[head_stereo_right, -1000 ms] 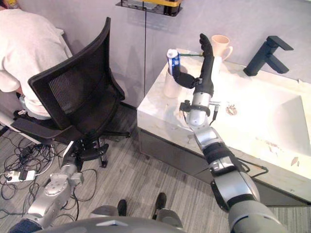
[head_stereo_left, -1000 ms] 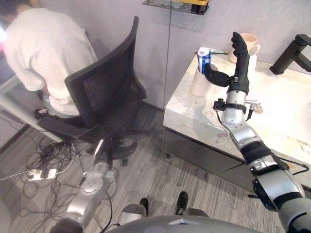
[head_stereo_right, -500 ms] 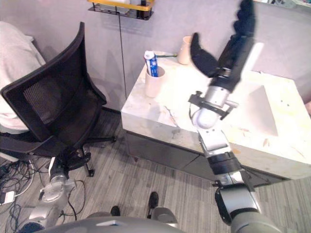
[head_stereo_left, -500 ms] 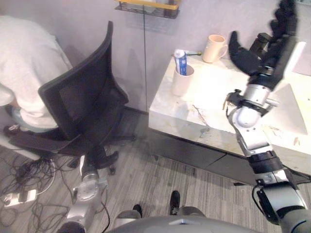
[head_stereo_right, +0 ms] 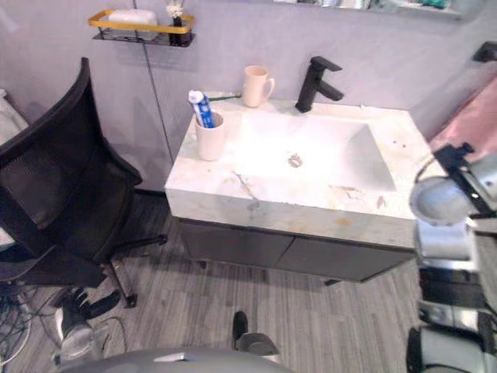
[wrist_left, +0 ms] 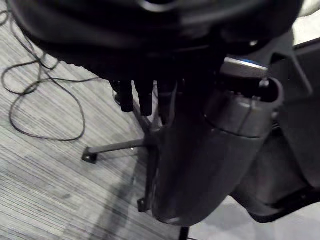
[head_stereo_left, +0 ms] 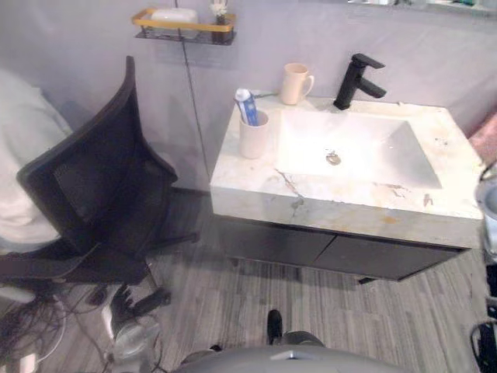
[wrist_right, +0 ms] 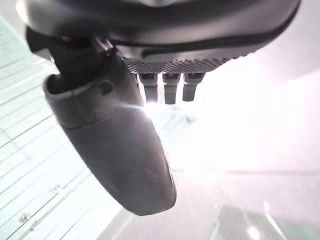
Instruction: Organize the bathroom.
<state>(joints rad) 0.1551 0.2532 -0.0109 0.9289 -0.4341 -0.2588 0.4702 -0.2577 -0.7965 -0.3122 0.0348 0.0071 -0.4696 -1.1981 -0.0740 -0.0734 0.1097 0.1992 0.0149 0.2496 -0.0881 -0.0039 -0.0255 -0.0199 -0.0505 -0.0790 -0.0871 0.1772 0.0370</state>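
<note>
A toothpaste tube [head_stereo_left: 245,106] stands upright in a white cup [head_stereo_left: 253,137] at the left front corner of the marble vanity [head_stereo_left: 256,183], left of the basin. A beige mug [head_stereo_left: 294,83] sits beside the black faucet [head_stereo_left: 356,80]. My left hand [wrist_left: 200,165] hangs near the office chair [head_stereo_left: 93,194], my right hand [wrist_right: 120,150] is raised; both have relaxed fingers and hold nothing.
</note>
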